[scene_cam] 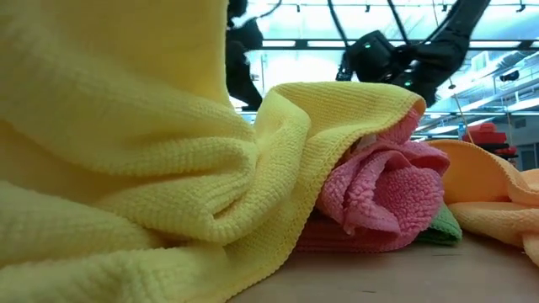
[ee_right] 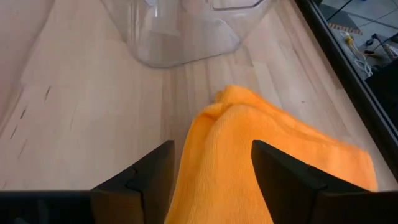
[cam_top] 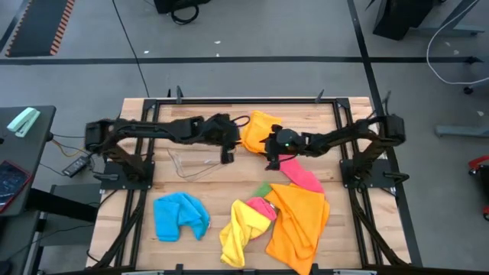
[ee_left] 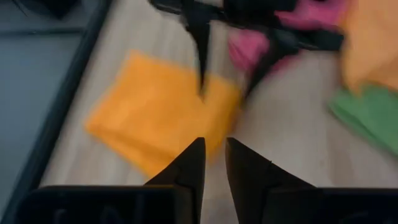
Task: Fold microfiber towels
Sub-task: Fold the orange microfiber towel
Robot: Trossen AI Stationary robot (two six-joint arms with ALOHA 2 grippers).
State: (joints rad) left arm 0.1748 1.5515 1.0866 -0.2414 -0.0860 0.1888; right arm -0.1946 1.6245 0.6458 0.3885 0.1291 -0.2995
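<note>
On the pale wooden plank surface (cam_top: 210, 229), going left to right in the high view: a blue towel (cam_top: 179, 215) lies crumpled at about 8 o'clock, a soft lump with no clear long axis. Above it, nearer the centre, stands a clear plastic tub (cam_top: 191, 164), smooth and see-through.

The left end effector (cam_top: 227, 156) hangs just left of centre beside the tub; in the left wrist view its two dark tapered fingers (ee_left: 189, 168) stand close, a narrow gap between them, holding nothing.

At 12 o'clock lies a folded orange towel (cam_top: 258, 128), a flat, roughly rectangular pad; its long axis runs from 1 toward 7 o'clock. The right end effector (cam_top: 272, 162) is at its right edge. In the right wrist view its fingers (ee_right: 152, 168) stand well apart, one on each side of the orange cloth (ee_right: 249, 162), not pressing it.

At 6 o'clock a yellow towel (cam_top: 238, 233) is bunched and ribbed in texture, wrapped partly round a nubbly pink towel (scene_cam: 387, 189), with a green towel (scene_cam: 442, 229) edge beneath. Another pink towel (cam_top: 303, 176) stretches from 11 to 5 o'clock. A large orange towel (cam_top: 299, 221) sprawls loosely at 5 o'clock.
</note>
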